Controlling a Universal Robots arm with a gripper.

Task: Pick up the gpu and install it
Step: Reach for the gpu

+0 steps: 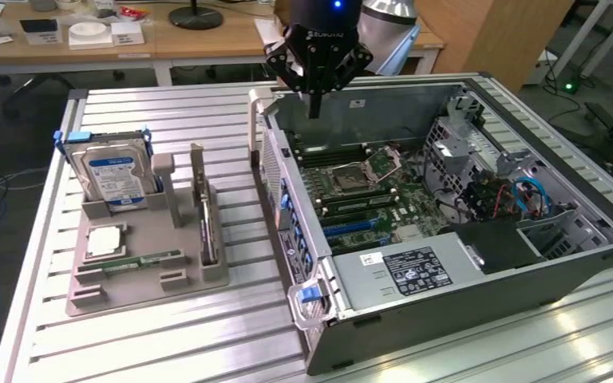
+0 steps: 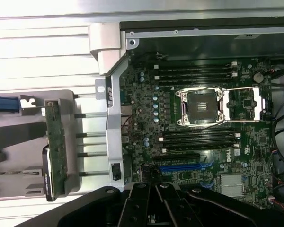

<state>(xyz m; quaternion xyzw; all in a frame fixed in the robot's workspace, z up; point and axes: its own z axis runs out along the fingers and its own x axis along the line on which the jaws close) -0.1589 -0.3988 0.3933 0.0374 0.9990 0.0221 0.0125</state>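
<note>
The gpu (image 1: 208, 233) is a thin dark circuit card standing on edge in a slot of the grey holder tray (image 1: 136, 291), on the exterior view's left of the open computer case (image 1: 562, 267). In the wrist view the gpu (image 2: 54, 149) appears edge-on beside the case wall. My gripper (image 1: 313, 110) hangs above the inside of the case, fingers shut together and pointing down, with nothing between them. It is well apart from the gpu. In the wrist view the gripper (image 2: 156, 189) sits over the motherboard (image 2: 146, 101) near a blue expansion slot (image 2: 180, 167).
A silver hard drive (image 1: 115, 179) with a blue-white label stands at the tray's far end. A processor chip (image 1: 105, 239) and a green memory stick (image 1: 141, 261) lie in the tray. The case holds cables (image 1: 525, 195) and a power supply (image 1: 408, 271). A desk (image 1: 211, 40) stands behind.
</note>
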